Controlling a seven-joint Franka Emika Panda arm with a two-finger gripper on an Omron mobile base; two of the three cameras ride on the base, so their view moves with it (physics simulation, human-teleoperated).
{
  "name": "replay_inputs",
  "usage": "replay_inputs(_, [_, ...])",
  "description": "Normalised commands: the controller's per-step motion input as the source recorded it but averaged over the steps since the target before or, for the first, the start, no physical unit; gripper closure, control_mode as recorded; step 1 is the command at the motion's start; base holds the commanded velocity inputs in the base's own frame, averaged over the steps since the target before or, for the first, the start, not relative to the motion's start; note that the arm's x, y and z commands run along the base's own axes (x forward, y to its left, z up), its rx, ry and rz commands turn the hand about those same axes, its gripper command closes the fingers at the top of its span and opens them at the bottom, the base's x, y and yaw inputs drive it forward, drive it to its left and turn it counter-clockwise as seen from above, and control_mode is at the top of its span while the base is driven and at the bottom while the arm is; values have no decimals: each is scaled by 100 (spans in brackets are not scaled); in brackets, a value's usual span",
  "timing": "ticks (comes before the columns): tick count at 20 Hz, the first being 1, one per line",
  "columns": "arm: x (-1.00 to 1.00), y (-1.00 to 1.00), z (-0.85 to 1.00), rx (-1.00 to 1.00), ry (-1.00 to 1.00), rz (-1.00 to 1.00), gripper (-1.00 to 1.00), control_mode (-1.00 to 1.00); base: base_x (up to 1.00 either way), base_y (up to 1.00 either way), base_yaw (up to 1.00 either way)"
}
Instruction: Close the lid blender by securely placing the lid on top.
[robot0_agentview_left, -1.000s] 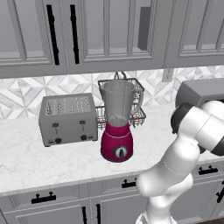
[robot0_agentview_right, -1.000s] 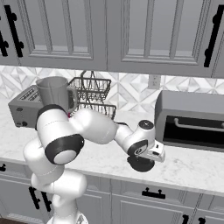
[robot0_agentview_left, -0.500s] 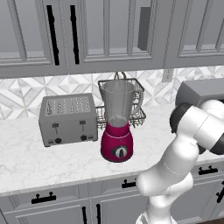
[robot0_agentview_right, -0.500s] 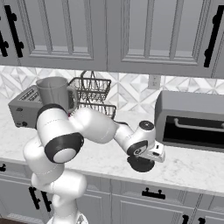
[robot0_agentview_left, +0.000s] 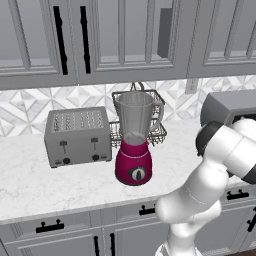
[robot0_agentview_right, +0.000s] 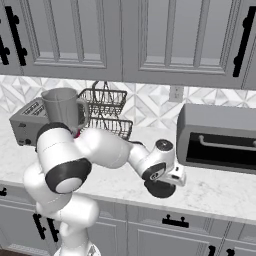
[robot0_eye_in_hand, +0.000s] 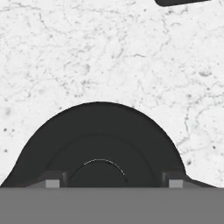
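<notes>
The gripper (robot0_agentview_right: 161, 186) hangs low over the black lid (robot0_eye_in_hand: 99, 144), which lies flat on the marble counter (robot0_eye_in_hand: 109, 57) well to the right of the blender (robot0_agentview_left: 134, 142). In the hand view its two fingertips (robot0_eye_in_hand: 52, 181) stand apart at either side of the lid's raised centre, straddling it; whether they press on the lid or only flank it cannot be told, since the tips are cut off at the picture's lower edge. The wide stance looks suited to a grasp across the centre knob, the likely first step before the lid is carried over.

The blender stands near the counter's front, its clear jar open at the top and waiting, with a toaster (robot0_agentview_left: 77, 136) just beside it on the left and a wire basket (robot0_agentview_right: 106, 112) behind. From the right base view the arm's elbow covers the blender's magenta base, and the hand hides most of the lid, leaving a dark crescent beneath. A grey oven (robot0_agentview_right: 217, 136) sits near the lid, to its right.
</notes>
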Motion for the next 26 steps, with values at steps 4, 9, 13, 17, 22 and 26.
replay_inputs(4, [-37,38,-8,0,0,0,100,-100,0,0,0])
replay_inputs(9, [-20,26,15,0,0,0,100,-100,0,0,0])
replay_inputs(13, [-11,18,37,0,0,0,100,-100,0,0,0])
replay_inputs(17, [0,14,75,0,-5,0,100,-100,0,0,0])
replay_inputs(22, [-12,5,86,0,-11,0,100,-100,0,0,0])
replay_inputs(26, [-23,12,76,0,-12,-1,100,-100,0,0,0])
